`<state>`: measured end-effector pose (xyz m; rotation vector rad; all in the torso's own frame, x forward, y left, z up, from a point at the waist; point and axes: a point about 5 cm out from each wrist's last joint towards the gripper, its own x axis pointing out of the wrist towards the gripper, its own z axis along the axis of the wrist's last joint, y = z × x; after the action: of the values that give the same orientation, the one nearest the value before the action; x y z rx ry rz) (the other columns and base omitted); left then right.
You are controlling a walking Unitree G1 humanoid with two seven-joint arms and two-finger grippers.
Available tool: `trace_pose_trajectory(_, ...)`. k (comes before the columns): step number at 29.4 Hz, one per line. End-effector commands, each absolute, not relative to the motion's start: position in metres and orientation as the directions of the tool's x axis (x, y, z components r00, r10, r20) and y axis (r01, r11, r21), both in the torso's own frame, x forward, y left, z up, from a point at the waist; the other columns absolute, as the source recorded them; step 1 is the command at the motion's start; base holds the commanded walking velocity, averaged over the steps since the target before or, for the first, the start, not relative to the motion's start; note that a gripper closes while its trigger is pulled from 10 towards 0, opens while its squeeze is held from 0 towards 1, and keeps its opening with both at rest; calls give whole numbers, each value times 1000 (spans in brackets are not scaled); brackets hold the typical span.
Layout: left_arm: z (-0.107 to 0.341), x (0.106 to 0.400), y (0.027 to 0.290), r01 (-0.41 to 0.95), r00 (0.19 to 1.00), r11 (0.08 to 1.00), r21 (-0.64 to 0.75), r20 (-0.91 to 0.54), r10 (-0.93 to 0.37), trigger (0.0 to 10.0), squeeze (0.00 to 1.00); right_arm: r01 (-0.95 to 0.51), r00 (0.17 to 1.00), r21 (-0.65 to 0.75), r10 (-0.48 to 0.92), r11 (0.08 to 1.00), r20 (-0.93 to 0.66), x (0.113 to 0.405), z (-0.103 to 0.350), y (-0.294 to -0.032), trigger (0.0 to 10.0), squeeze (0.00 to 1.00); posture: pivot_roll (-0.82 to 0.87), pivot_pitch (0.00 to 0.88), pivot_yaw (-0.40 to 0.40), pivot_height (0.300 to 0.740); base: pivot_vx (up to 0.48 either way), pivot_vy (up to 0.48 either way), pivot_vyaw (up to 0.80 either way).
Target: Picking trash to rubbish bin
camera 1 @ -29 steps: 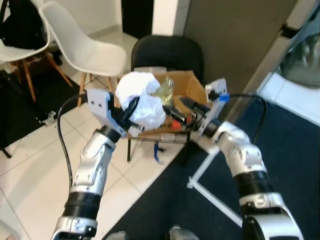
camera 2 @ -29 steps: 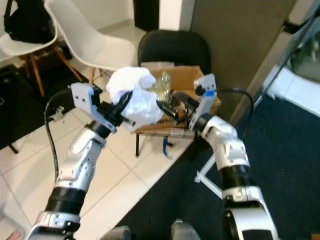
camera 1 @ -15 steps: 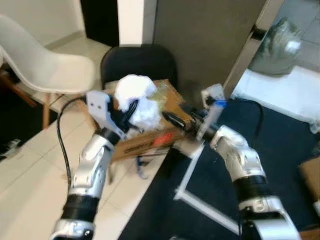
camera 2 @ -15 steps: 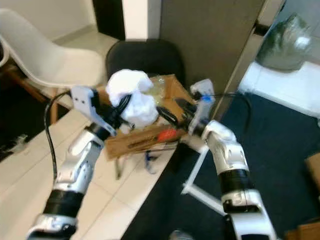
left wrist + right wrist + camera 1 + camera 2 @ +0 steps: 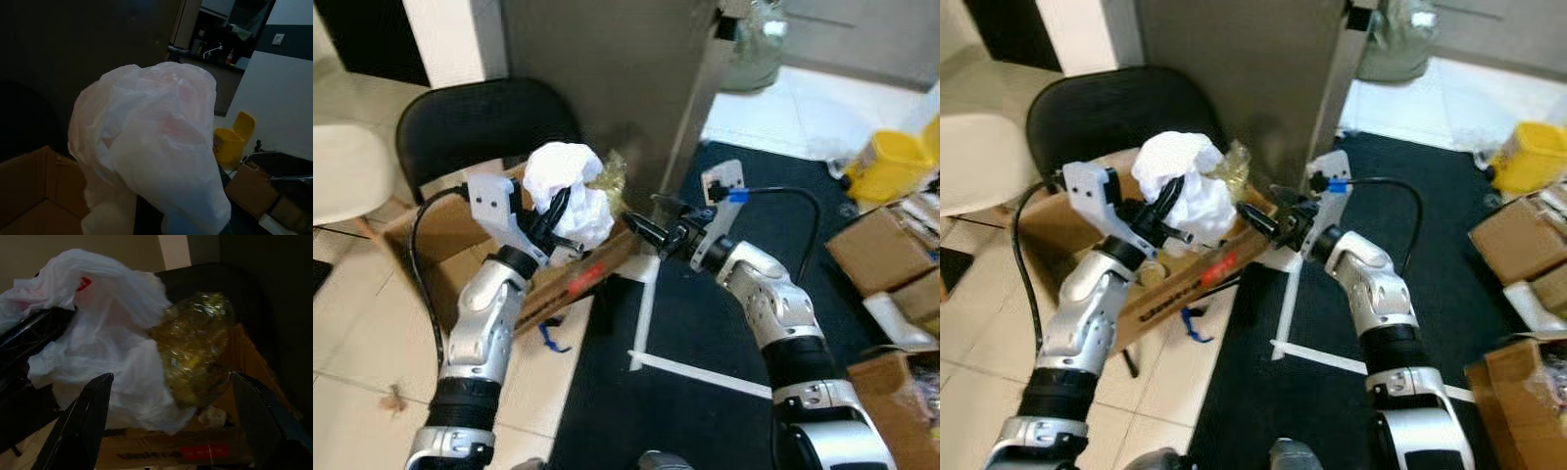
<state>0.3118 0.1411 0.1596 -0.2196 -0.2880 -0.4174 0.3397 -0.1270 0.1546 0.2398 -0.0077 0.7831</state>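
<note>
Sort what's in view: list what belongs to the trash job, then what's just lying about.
Belongs to the job:
- white plastic bag, held in the left gripper
- crumpled yellowish wrapper beside the bag
- right gripper, open, near the bag
- cardboard box on the chair
- yellow bin

Just lying about:
- black chair
- cardboard boxes

Black chair [image 5: 480, 122] behind open cardboard box [image 5: 450, 245], box bearing red print on front flap. White chair [image 5: 342, 181] at far left on pale tiled floor [image 5: 352, 362]. Dark carpet [image 5: 705, 313] crossed by white tape lines [image 5: 700, 372]. Yellow bin [image 5: 891, 162] far right, near cardboard boxes [image 5: 881, 245]. Grey pillar [image 5: 607, 69] behind, clear bag [image 5: 754, 54] beside it.
</note>
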Motion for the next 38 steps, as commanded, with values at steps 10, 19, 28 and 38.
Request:
trace_pose_trajectory(10,132,313,228,-36,992,993,-109,120,49,10000,0,-702,708,192,700,685,92,338,153,-127,10000,0,-18,0,-50,740,0,0,0)
trace_pose_trajectory(19,128,312,261,-171,981,984,-54,81,175,10000,0,-702,709,186,699,688,90,338,153,-128,10000,0,-20,0,-52,740,0,0,0)
trace_pose_trajectory(28,141,319,285,-184,977,980,78,124,174,10000,0,-712,699,156,711,684,74,336,153,-130,10000,0,-37,0,-62,740,0,0,0)
trace_pose_trajectory(38,151,320,307,-222,969,970,103,132,208,10000,0,-883,466,107,881,457,80,317,159,-133,10000,0,-43,0,-69,740,0,0,0)
